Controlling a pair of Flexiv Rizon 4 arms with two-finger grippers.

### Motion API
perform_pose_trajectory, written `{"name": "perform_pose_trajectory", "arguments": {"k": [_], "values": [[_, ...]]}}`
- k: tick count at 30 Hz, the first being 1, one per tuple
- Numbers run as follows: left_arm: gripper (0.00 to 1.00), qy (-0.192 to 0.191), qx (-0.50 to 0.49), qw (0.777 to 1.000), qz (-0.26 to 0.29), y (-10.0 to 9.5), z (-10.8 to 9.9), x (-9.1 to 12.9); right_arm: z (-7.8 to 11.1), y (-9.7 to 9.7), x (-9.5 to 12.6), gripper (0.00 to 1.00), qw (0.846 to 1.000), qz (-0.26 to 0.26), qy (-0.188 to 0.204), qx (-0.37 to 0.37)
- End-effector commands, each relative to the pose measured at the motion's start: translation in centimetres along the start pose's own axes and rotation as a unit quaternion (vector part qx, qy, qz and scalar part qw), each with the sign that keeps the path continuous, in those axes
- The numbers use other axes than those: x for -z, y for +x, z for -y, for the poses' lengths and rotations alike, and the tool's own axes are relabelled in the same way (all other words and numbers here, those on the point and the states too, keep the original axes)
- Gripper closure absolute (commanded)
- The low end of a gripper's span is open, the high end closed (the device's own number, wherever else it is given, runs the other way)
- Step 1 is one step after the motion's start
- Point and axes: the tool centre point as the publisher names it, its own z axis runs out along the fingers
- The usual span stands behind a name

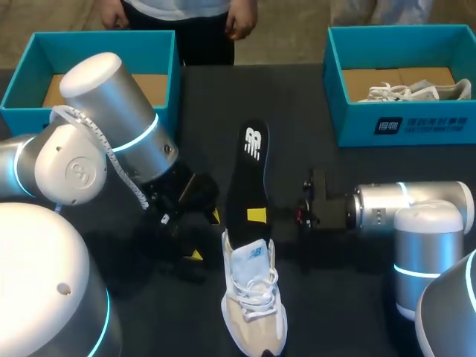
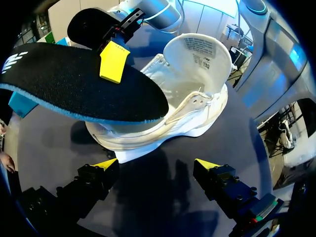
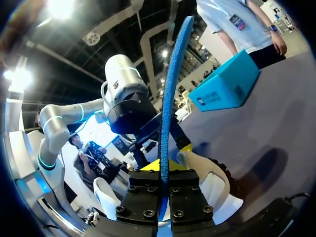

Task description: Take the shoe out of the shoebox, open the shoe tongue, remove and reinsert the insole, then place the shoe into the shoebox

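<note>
A white sneaker lies on the dark table near the front edge, its tongue pulled up. A black insole with a blue underside slants above the shoe's opening. My right gripper is shut on the insole's middle. In the right wrist view the insole stands edge-on between the closed fingers of that gripper. My left gripper hovers open just left of the shoe. In the left wrist view that gripper faces the sneaker's side, not touching it, with the insole overhead.
A teal shoebox stands at the back left. Another teal shoebox at the back right holds a second white shoe. Both arms crowd the middle of the table.
</note>
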Motion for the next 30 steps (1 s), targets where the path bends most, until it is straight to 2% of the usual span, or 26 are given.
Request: {"name": "perform_pose_trajectory", "arguments": {"k": [1, 12, 30], "values": [[0.00, -0.002, 0.000, 1.000, 0.001, 0.1, 0.1, 0.0, 0.0, -0.1, -0.4, 1.00, 1.000, 0.002, -0.002, 0.002], [0.00, -0.002, 0.000, 1.000, 0.001, 0.1, 0.1, 0.0, 0.1, -0.6, -0.4, 1.00, 1.000, 0.003, -0.003, 0.010], [0.00, -0.002, 0.000, 1.000, 0.001, 0.1, 0.1, 0.0, 1.7, -0.7, -0.5, 1.00, 1.000, 0.003, 0.002, -0.002]]}}
